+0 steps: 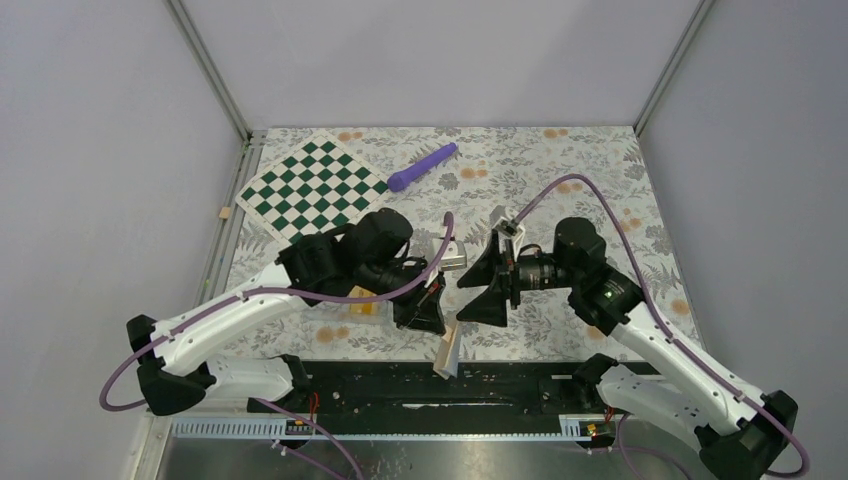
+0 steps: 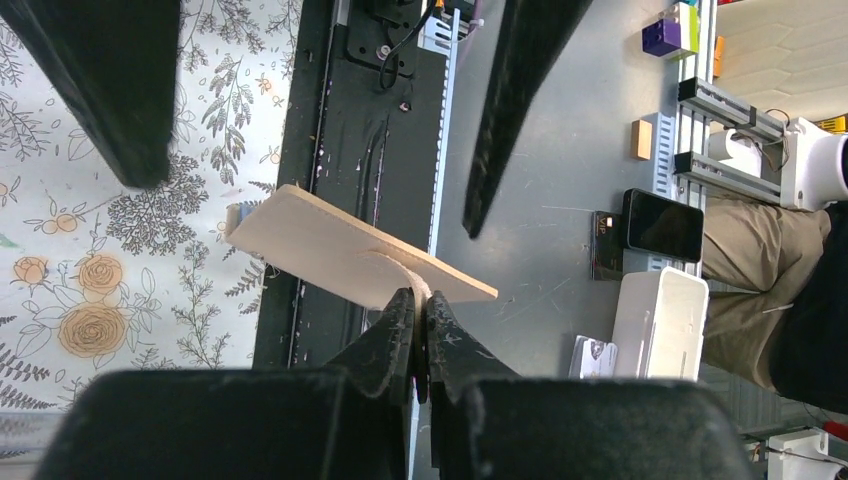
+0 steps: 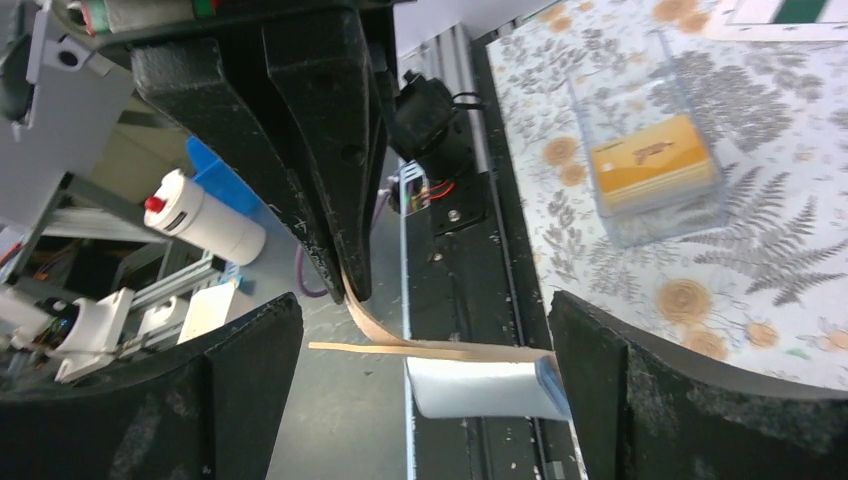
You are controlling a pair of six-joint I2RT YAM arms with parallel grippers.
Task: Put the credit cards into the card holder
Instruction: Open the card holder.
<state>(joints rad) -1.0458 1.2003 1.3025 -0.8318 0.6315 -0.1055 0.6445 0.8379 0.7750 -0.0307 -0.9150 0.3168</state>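
Card holder on edge in left tool, long axis near-to-far

Tilted card holder; flat credit cards

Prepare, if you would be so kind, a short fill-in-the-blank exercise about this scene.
1. The left gripper is ____ on the card holder.
2. The right gripper stands ____.
3. The credit cards lie inside a ____ plastic case.
4. Beside the checkerboard lies a ____ stick.
Missing words: shut; open; clear; purple.
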